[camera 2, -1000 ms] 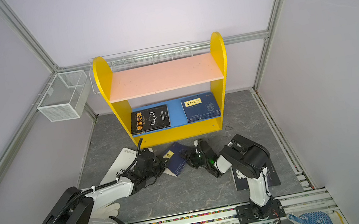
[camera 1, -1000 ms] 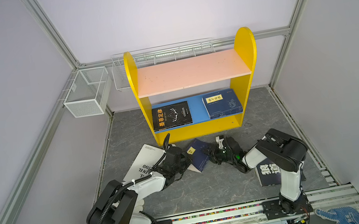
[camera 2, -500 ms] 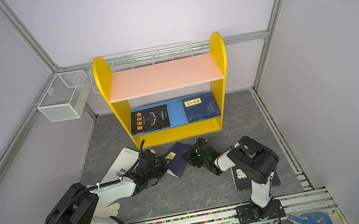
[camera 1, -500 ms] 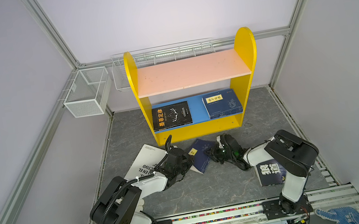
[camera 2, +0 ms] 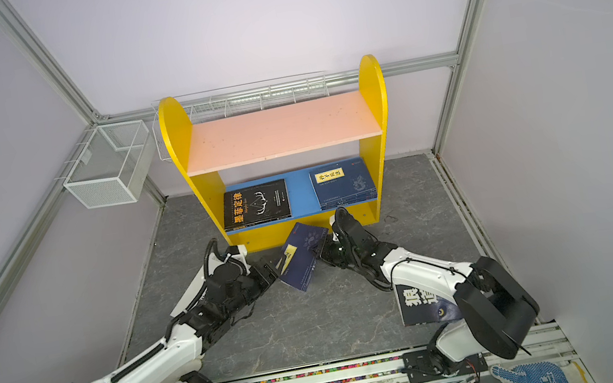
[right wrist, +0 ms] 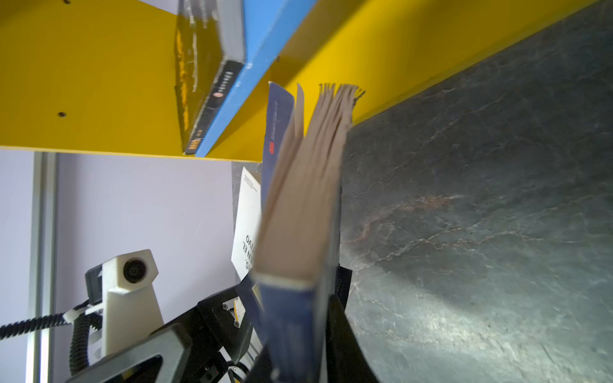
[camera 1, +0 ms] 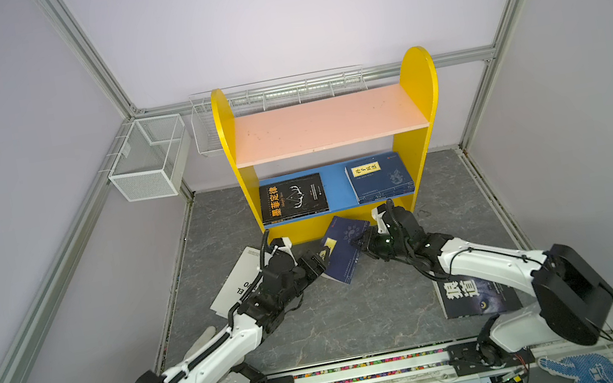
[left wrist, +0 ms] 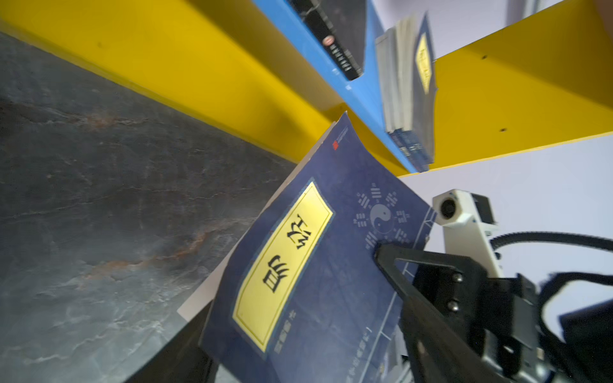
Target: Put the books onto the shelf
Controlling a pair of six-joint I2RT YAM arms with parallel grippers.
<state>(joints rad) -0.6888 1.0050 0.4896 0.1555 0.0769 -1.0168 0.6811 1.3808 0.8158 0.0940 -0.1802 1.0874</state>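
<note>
Your right gripper [camera 1: 364, 242] clamped on the navy book [camera 1: 343, 256], book tilted up, just beside the near side of the shelf [camera 1: 327, 125], your left gripper [camera 1: 317, 261] at its left edge, jaws apart.

1. At twelve o'clock stands the shelf [camera 1: 417, 68]: its pink upper board [camera 1: 327, 123] lies bare, open from above.
2. On the blue lower board [camera 1: 336, 187], black book [camera 1: 292, 199] at eleven and navy stack [camera 1: 378, 176] at one leave a strip.
3. A tilted navy book [camera 1: 345, 255] bars the gap between my left pincer [camera 1: 320, 261] and right pincer [camera 1: 359, 242]; six o'clock floor [camera 1: 343, 321] lies bare.
</note>
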